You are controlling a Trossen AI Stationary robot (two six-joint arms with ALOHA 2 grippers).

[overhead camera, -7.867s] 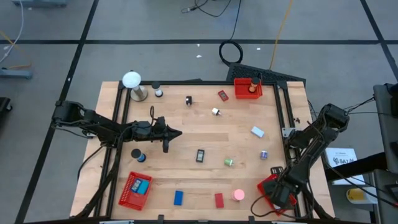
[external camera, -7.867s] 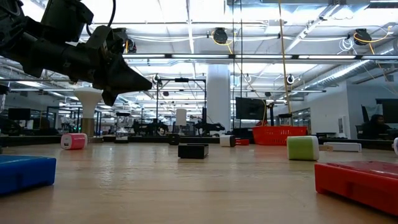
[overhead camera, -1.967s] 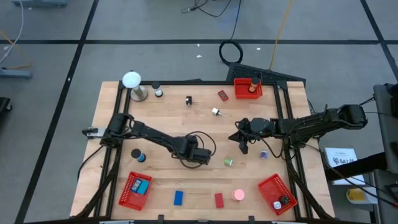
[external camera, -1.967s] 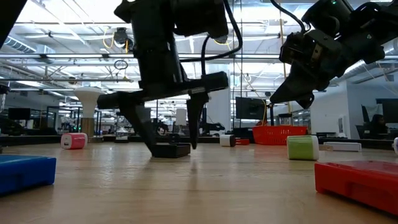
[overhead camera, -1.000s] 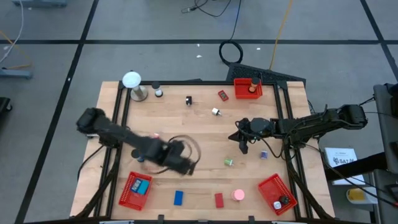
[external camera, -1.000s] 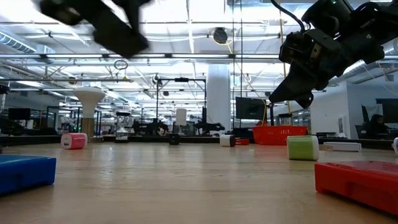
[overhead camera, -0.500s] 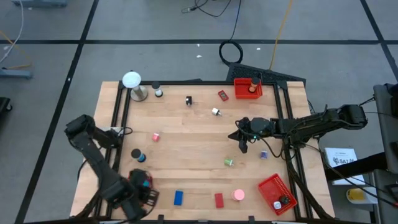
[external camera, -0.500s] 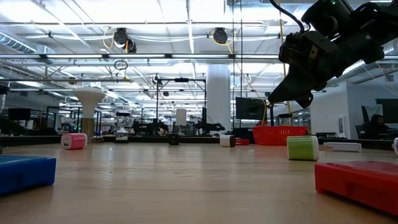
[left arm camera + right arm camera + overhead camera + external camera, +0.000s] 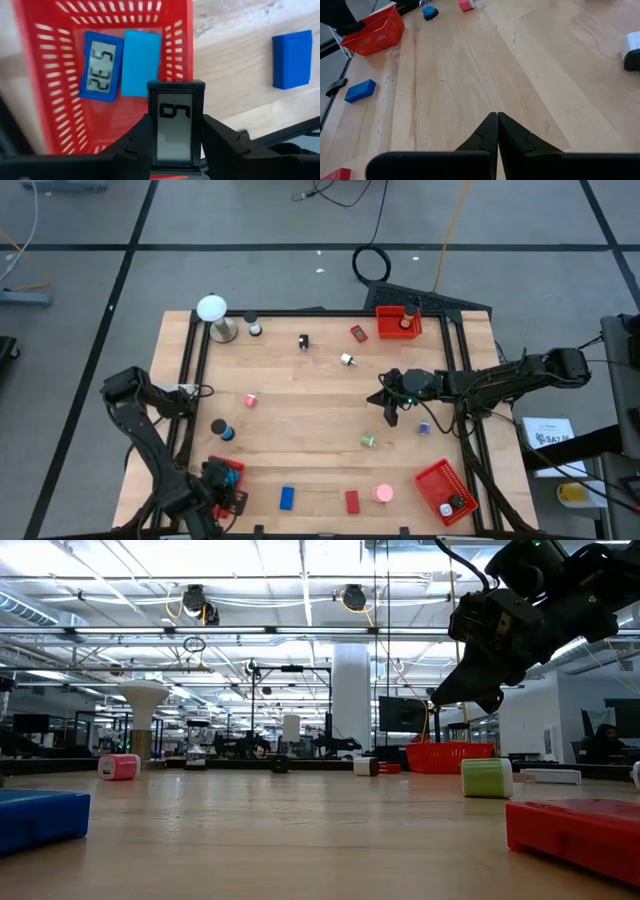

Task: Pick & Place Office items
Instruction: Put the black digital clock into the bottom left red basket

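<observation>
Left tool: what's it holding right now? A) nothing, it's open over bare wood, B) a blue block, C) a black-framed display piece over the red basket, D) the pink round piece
C: in the left wrist view the left tool grips a black-framed display piece above the red basket, which already contains two blue items.

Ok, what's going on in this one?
The left pincer holds a small black-framed display piece above the red mesh basket at the table's near left corner, which already contains a blue display piece and a light blue block. The right pincer is shut and empty, hovering above the table's right half. Other small items lie scattered on the wood, among them a blue block.
</observation>
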